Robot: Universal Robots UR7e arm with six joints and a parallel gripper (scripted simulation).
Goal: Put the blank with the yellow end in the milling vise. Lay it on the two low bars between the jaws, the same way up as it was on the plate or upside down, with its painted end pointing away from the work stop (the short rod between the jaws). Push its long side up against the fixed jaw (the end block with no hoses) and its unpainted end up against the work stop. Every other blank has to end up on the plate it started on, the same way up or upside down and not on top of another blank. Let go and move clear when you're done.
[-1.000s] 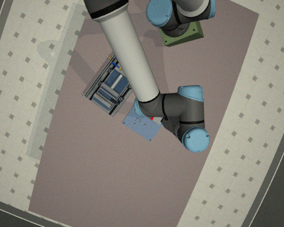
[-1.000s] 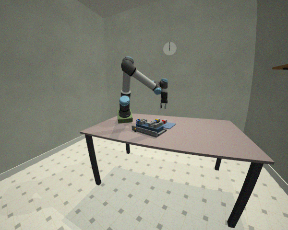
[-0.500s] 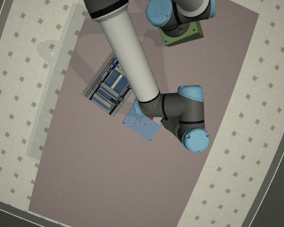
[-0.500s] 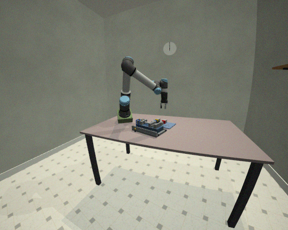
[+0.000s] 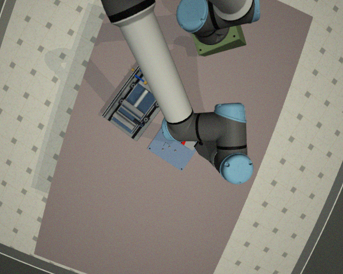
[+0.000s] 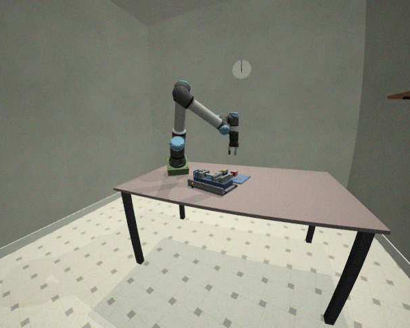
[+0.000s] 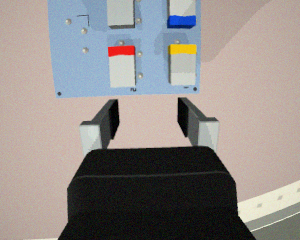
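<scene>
we see our gripper (image 7: 149,123) hanging well above the blue plate (image 7: 64,40), jaws spread wide with nothing between them. beyond the jaw tips, four blanks lie apart on the plate: the yellow-ended blank (image 7: 182,64) sits just ahead of the right jaw, the red-ended blank (image 7: 122,67) ahead of the left jaw, the green-ended blank (image 7: 121,6) and blue-ended blank (image 7: 182,6) farther out. the milling vise (image 5: 130,106) stands beside the plate.

We see a matt mauve surface (image 7: 257,134); on it a flat pale-blue plate (image 7: 60,27), smooth, holding dull grey metal-looking blanks (image 7: 121,10) with painted ends. Beside the plate, the vise (image 5: 127,116) looks brushed steel.
</scene>
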